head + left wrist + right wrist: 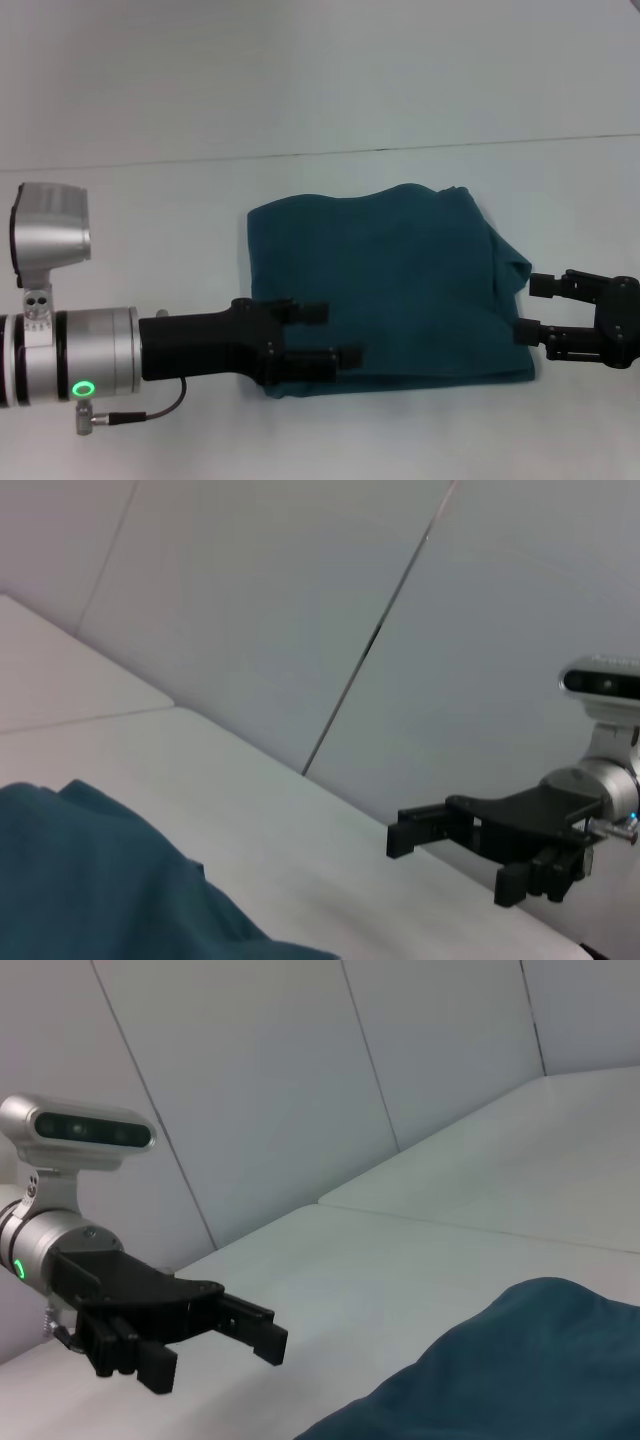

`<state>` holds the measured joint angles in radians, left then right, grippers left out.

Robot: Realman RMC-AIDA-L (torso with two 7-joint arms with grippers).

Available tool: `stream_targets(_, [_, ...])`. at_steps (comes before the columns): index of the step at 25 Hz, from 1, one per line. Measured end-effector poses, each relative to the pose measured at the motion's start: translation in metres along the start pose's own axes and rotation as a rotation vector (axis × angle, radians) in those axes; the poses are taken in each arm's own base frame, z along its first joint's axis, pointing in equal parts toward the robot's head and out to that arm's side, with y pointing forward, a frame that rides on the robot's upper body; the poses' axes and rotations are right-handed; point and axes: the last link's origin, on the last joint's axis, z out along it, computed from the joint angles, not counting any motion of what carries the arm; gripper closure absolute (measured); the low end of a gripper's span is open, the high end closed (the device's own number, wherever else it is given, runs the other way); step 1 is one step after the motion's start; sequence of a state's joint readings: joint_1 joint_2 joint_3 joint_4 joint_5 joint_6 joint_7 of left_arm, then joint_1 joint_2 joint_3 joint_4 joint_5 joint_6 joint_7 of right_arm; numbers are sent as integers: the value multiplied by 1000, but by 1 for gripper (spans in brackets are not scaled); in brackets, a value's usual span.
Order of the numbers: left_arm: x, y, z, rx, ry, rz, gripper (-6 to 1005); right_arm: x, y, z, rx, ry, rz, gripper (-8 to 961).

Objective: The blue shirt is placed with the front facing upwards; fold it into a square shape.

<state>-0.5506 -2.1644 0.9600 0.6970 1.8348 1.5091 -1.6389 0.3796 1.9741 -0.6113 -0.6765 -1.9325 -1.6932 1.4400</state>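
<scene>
- The left gripper (335,333) has its jaws spread, empty, above the near left corner of the blue shirt (390,285).
- The right gripper (533,308) has its jaws spread, empty, beside the shirt's right edge.
- The shirt lies folded on the white table (150,215).

Blue shirt (385,280) of soft matt woven cloth, lightly creased, counter (150,220) smooth matt pale laminate, left hand (330,335) matt black plastic, wrist housing brushed silvery metal, right hand (535,308) likewise matt black plastic.
</scene>
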Motion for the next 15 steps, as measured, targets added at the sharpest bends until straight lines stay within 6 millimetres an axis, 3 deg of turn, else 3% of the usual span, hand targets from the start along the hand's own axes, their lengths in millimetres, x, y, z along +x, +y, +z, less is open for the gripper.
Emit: stream_targets(15, [-2,-9,3,30,-132,88,108,-6,-1,7,-26,71,-37,37])
